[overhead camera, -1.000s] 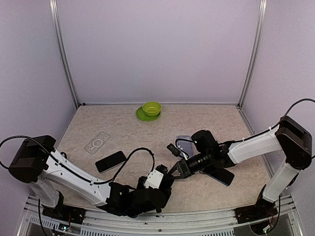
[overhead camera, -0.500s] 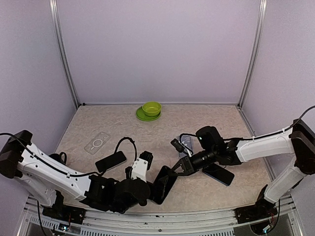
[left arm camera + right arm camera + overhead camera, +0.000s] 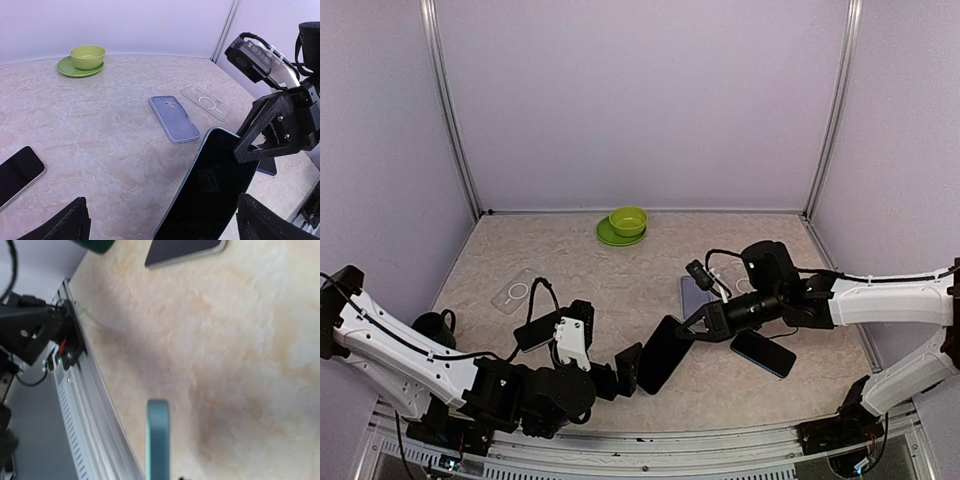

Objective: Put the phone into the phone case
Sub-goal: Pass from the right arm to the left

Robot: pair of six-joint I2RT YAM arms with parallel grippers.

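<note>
My right gripper [image 3: 695, 327] is shut on the top end of a dark phone with a teal edge [image 3: 665, 355] and holds it tilted above the table. In the left wrist view the phone [image 3: 210, 195] hangs between my left gripper's spread fingers, not gripped by them. My left gripper [image 3: 623, 372] is open just left of the phone. The right wrist view shows the phone's teal edge [image 3: 157, 440] end-on. A lilac phone case [image 3: 693, 293] lies flat beyond the phone, and shows in the left wrist view [image 3: 173, 119]. A clear case [image 3: 206, 102] lies to the right of it.
A second clear case [image 3: 517, 290] and a black phone [image 3: 545, 328] lie at the left. Another dark phone [image 3: 763, 352] lies under the right arm. A green bowl on a green plate [image 3: 628, 222] stands at the back. The table's metal front rail [image 3: 85, 405] is close.
The left arm has drawn back to the left and its gripper now stands beside the phone. The right gripper has carried the phone a little up and to the right.
</note>
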